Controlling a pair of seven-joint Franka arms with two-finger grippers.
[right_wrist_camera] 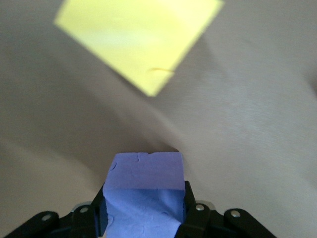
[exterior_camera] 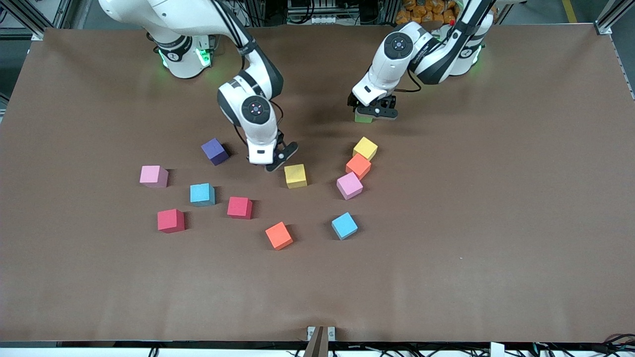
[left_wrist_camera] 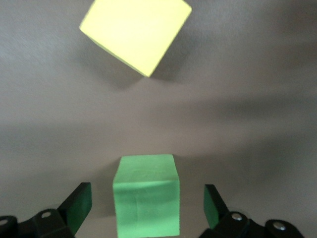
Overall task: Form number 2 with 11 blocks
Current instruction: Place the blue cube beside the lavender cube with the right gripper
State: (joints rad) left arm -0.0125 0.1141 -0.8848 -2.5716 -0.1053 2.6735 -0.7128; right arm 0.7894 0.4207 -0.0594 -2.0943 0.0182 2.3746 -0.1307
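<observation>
Orange block [exterior_camera: 279, 235] corner-on toward front camera

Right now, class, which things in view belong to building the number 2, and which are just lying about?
For the job:
- green block, between the open left gripper fingers
- blue-purple block, gripped by the right gripper
- loose blocks on the table, such as the yellow block and the purple block

Lying about:
- orange objects off the table, by the left arm's base
- metal frame
</observation>
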